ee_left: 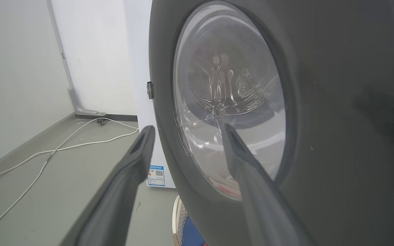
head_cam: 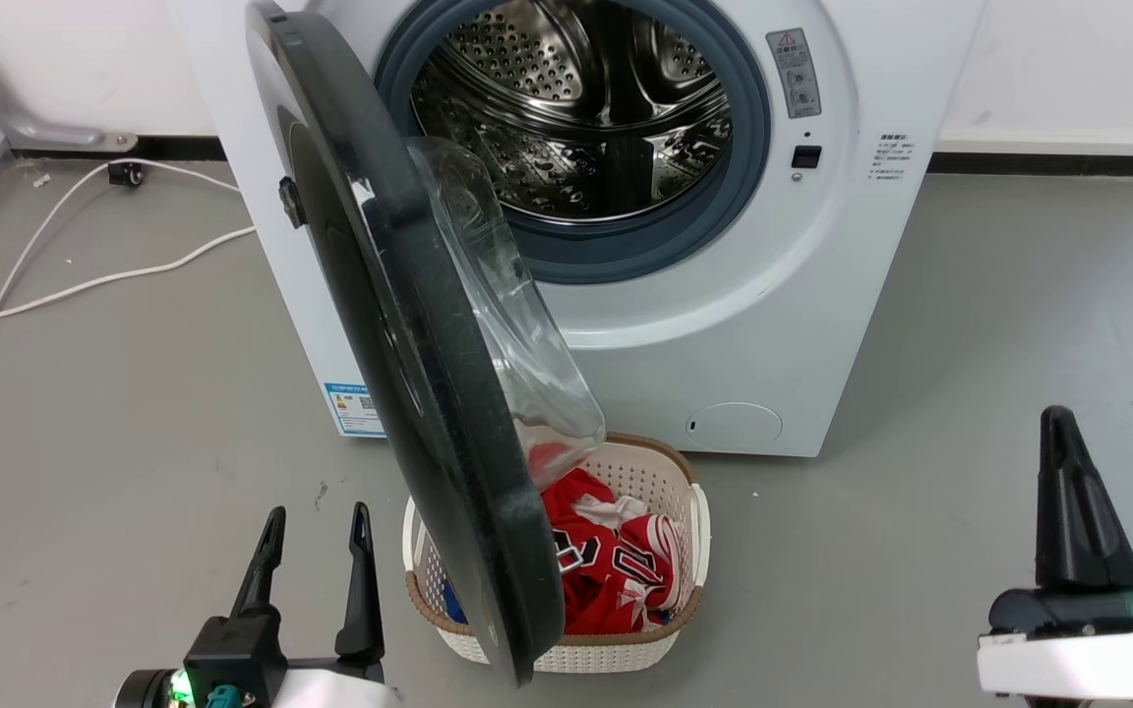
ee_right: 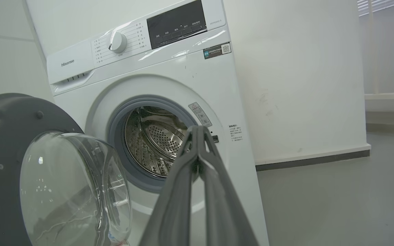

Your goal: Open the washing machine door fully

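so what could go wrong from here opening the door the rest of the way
The open left gripper sits beside the outer face of the washing machine door; a push could land a finger on the glass rather than the black rim. The laundry basket stands under the door's lower edge, so a low arm might knock it.

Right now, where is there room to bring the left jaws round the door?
Bare floor left of the washing machine door, between it and the white cable. More right of the basket, in front of the washing machine. Crowded where the door's lower edge overlaps the basket.
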Robot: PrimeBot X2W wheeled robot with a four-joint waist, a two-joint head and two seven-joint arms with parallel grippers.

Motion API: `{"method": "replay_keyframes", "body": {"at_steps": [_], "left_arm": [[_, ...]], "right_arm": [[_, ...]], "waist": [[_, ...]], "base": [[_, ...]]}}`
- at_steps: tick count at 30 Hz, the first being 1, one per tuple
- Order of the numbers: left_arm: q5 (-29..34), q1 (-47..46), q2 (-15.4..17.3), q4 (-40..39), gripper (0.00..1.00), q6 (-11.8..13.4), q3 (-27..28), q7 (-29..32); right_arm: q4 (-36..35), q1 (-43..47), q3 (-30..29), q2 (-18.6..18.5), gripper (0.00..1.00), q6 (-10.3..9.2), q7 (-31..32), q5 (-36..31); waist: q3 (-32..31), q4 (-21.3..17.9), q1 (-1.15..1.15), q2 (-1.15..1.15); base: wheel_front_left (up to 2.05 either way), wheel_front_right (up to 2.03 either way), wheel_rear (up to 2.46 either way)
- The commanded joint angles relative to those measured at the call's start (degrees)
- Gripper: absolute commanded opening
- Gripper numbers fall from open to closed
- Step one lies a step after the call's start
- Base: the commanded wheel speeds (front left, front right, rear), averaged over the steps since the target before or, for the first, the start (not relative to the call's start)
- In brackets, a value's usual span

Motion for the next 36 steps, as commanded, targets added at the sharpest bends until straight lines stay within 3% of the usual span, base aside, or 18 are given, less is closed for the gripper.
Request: {"method": "replay_keyframes", "body": {"at_steps": [1, 5, 9, 10, 11, 12, 29, 30, 31, 32, 36], "left_arm": [[0.2, 0.8, 0.0, -0.1, 1.00, -0.2, 0.1, -0.2], [0.3, 0.9, 0.0, 0.0, 1.00, -0.3, 0.2, -0.2], [0.5, 1.0, 0.0, -0.1, 1.00, -0.4, 0.1, -0.2], [0.5, 1.1, 0.0, -0.1, 1.00, -0.4, 0.1, -0.2], [0.6, 1.1, 0.0, -0.2, 1.00, -0.4, 0.1, -0.2], [0.6, 1.0, 0.0, -0.2, 1.00, -0.4, 0.1, -0.2], [3.0, 1.6, 0.0, 0.0, 1.00, 0.5, 0.6, -0.2], [3.0, 1.6, 0.0, 0.2, 0.72, 0.6, 0.6, -0.2], [2.9, 1.6, 0.0, 0.2, 0.27, 0.7, 0.7, -0.2], [2.8, 1.6, 0.0, 0.4, 0.00, 0.6, 0.6, -0.2], [2.9, 1.4, 0.0, 0.5, 0.00, 0.4, 1.1, -0.2]], "right_arm": [[-0.6, 1.1, -0.4, 0.4, 0.00, 0.05, -0.1, -4.4], [-0.1, 3.4, -0.4, 0.9, 0.00, 0.05, -0.1, -15.4], [1.9, 5.6, -0.3, 1.0, 0.00, 0.05, -0.1, -19.3], [2.8, 6.2, -0.2, 1.0, 0.18, 0.05, -0.1, -19.2], [3.2, 6.5, -0.1, 1.1, 0.66, 0.05, -0.1, -19.5], [3.6, 6.5, -0.4, 1.1, 1.00, 0.05, -0.1, -19.9], [6.9, 7.6, -2.3, 1.1, 1.00, 0.05, -0.1, -17.1], [6.9, 7.6, -2.3, 1.1, 1.00, 0.05, -0.1, -17.0], [7.0, 7.6, -2.3, 1.1, 1.00, 0.05, -0.1, -16.9], [7.0, 7.6, -2.2, 1.1, 1.00, 0.05, -0.1, -16.8], [7.1, 7.6, -2.1, 1.1, 1.00, 0.05, -0.1, -16.7]], "waist": [[-0.2, -0.2, 0.01, 0.00], [-0.6, -0.4, 0.01, 0.00], [-1.0, -0.5, 0.01, 0.00], [-1.1, -0.5, 0.01, 0.00], [-1.1, -0.5, 0.01, 0.00], [-1.1, -0.5, 0.01, 0.00], [-1.1, -0.6, 0.01, 0.00], [-1.1, -0.6, 0.01, 0.00], [-1.1, -0.6, 0.01, 0.00], [-1.1, -0.6, 0.01, 0.00], [-1.1, -0.5, 0.01, 0.00]], "base": [[0.00, 0.00, 0.00], [0.00, 0.00, 0.00], [0.00, 0.00, 0.00], [0.00, 0.00, 0.00], [0.00, 0.00, 0.00], [0.00, 0.00, 0.00], [0.00, 0.00, 0.00], [0.00, 0.00, 0.00], [0.00, 0.00, 0.00], [0.00, 0.00, 0.00], [0.00, 0.00, 0.00]]}}
